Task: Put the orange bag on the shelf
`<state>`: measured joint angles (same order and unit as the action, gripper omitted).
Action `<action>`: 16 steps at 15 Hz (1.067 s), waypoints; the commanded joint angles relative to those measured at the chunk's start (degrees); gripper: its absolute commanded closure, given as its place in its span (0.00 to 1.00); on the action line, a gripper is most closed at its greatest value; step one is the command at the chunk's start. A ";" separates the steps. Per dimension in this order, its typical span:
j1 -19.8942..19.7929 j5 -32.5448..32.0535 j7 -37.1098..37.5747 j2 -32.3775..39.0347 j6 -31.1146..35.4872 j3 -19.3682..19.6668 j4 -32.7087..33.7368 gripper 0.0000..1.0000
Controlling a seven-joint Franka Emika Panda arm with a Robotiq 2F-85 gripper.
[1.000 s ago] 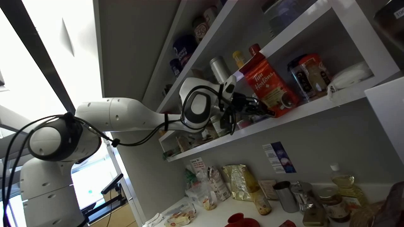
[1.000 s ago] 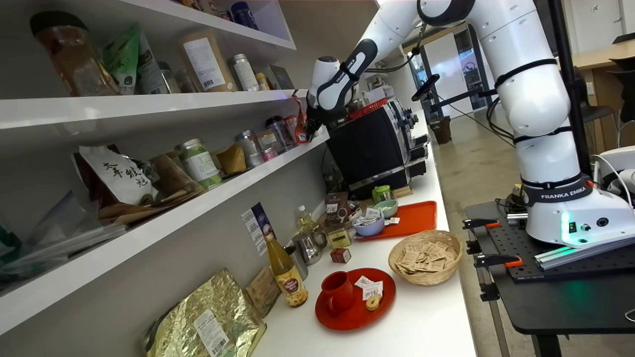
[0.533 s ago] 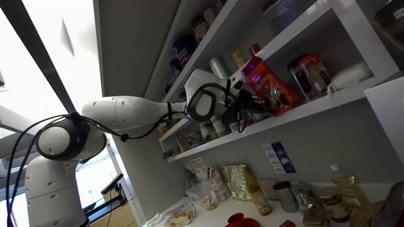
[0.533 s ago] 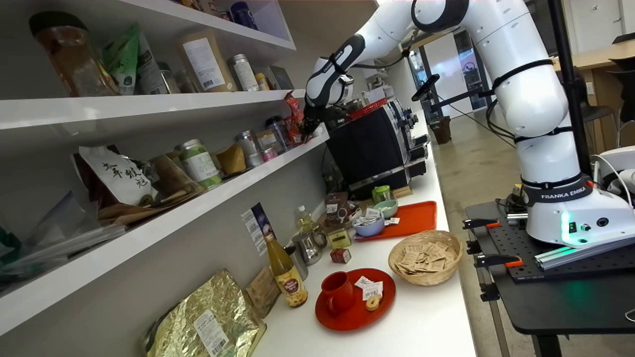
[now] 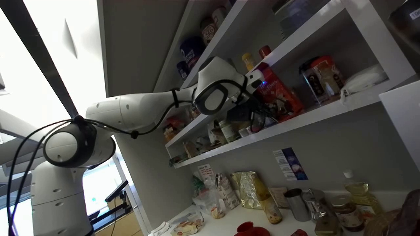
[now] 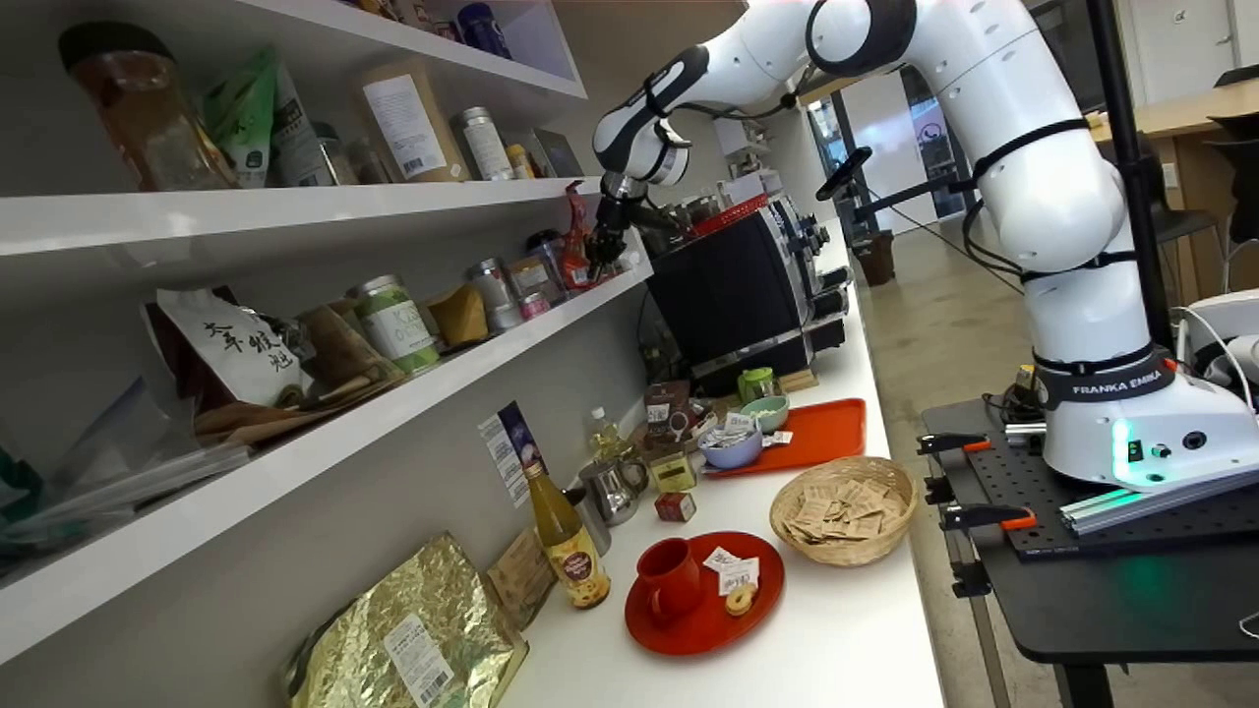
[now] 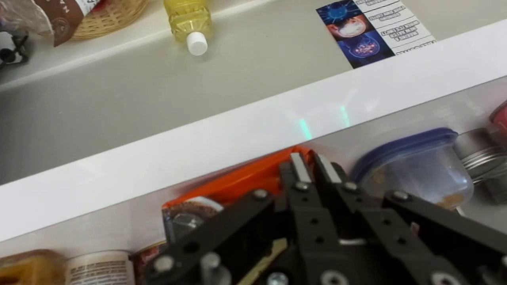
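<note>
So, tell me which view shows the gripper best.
The wrist view: close up, both fingers of the gripper show plainly at one end of the bag. In both exterior views the gripper is small and dark, its fingers hard to make out.

The orange bag (image 5: pixel 283 90) is a glossy red-orange packet with white lettering, partly blurred, on its upper half and a darker printed patch with a pale-rimmed cup lower down. It stands roughly upright, its top narrowed and creased, its base down at the shelf (image 5: pixel 323 113), the long white board forming the lowest tier. In the wrist view the bag's bottom lies just inside the board's front edge and nearly parallel to it, one end covered from sight; whether its full weight rests there cannot be told. The board, smooth and shiny, runs aslant through all three views.
</note>
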<state>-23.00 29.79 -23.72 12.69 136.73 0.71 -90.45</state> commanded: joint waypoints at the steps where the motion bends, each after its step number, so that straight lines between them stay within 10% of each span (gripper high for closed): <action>1: 0.48 3.78 -2.26 4.59 -4.06 1.42 7.49 0.96; 8: 0.08 2.40 -0.80 8.57 -4.08 1.28 12.02 0.97; 9: 0.06 2.24 -0.68 8.54 -4.11 1.24 12.10 0.67; 16: 0.70 -0.15 0.52 3.40 -4.34 1.27 6.26 0.23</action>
<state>-23.02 31.22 -24.28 19.50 133.49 1.61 -81.04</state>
